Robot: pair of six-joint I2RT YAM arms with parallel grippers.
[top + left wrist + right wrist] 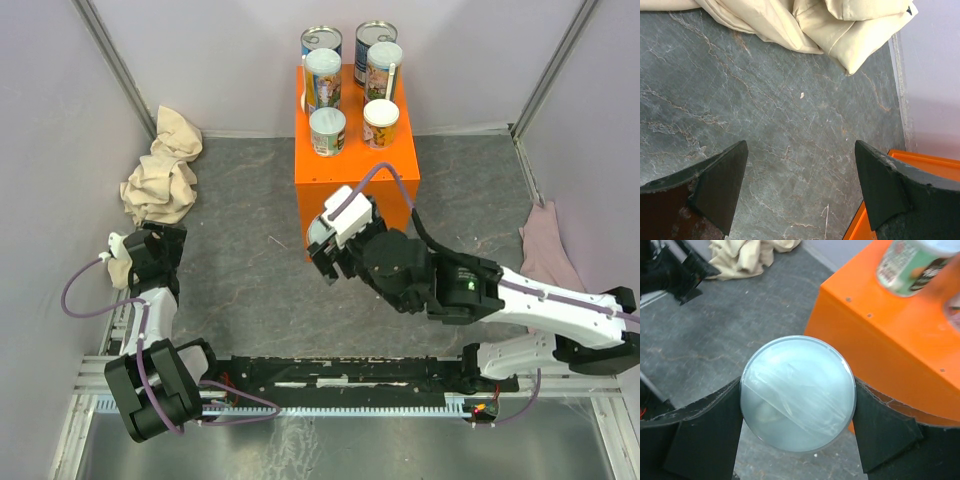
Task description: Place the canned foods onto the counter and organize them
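Note:
The orange counter (pixel 355 170) stands at the back middle with several cans on top. Two blue-labelled steel tins (pixel 321 42) stand at its rear, and white-lidded cans (pixel 327 130) stand in front of them. My right gripper (pixel 325 255) is just in front of the counter's near left corner. In the right wrist view the gripper (pixel 798 396) is shut on a can with a pale lid (pixel 798 390), beside the counter (pixel 890 340). My left gripper (pixel 128 250) is at the far left and, in its wrist view (pixel 800 167), open and empty over the grey floor.
A beige cloth (pixel 165 170) lies bunched at the back left, close to the left gripper; it also shows in the left wrist view (pixel 840 25). A pink cloth (pixel 547 250) lies by the right wall. Walls close in three sides. The black rail (pixel 340 380) runs along the near edge.

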